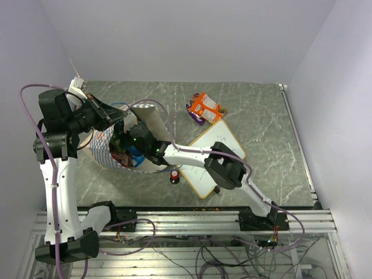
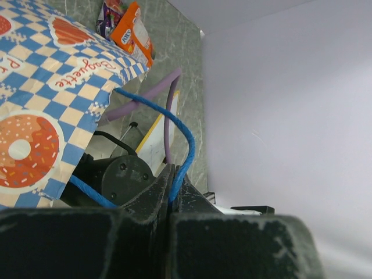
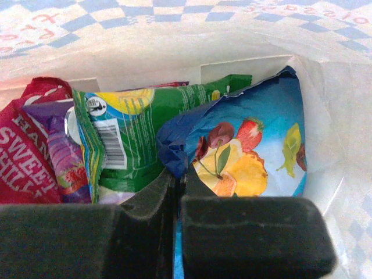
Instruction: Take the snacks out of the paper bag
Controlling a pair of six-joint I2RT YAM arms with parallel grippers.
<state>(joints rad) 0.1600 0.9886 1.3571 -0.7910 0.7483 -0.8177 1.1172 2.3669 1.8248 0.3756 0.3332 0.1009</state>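
The paper bag (image 1: pixel 104 145) lies on its side at the left, mouth toward the right arm. My left gripper (image 2: pixel 173 181) is shut on its blue cord handle (image 2: pixel 186 136), holding the bag (image 2: pixel 46 87) up. Deep inside the bag, my right gripper (image 3: pixel 179 174) is shut on the crumpled left edge of a blue fruit-print snack packet (image 3: pixel 256 139). Beside it in the bag lie a green packet (image 3: pixel 145 128), a purple one (image 3: pixel 61 157) and a red one (image 3: pixel 26 157). An orange packet (image 1: pixel 207 107) and a purple packet (image 1: pixel 195 115) lie on the table outside the bag.
A wood-framed whiteboard (image 1: pixel 216 152) lies on the table right of the bag, under the right arm. A small red-topped black knob (image 1: pixel 174 175) stands near the front edge. A purple cable (image 2: pixel 168 110) runs past the bag's mouth.
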